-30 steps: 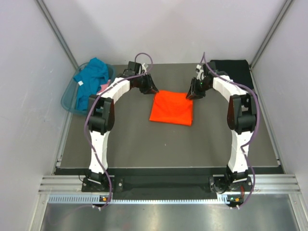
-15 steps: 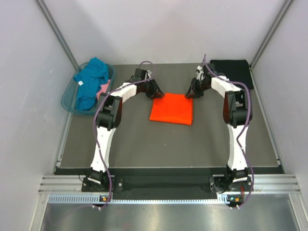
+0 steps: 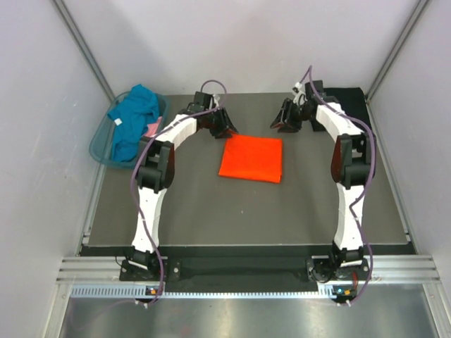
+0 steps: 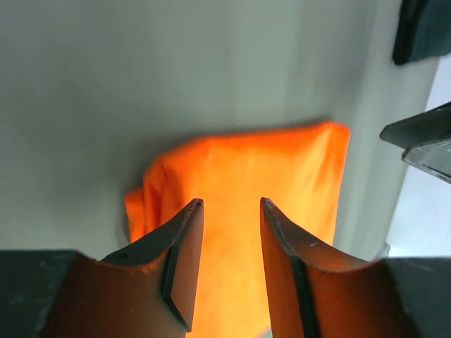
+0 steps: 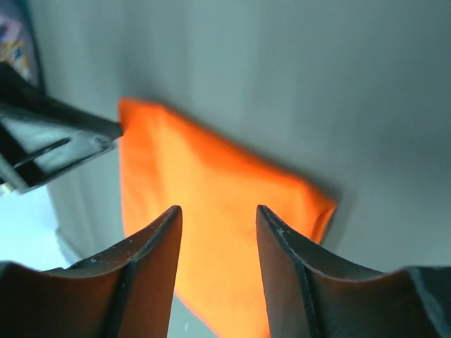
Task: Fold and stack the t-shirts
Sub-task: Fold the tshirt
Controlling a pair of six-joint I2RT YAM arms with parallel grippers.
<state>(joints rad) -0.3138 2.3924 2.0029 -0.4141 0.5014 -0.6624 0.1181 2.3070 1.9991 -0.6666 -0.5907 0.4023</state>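
Both arms are stretched far across the table; left tool and right tool are held open, seemingly clear of the soft, square-folded orange t-shirt.

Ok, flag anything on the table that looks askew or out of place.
Nothing serious. The orange t-shirt lies folded flat, a little skewed to the table, and one corner shows bunched layers in the left wrist view. The teal t-shirt spills over the rim of the basket.
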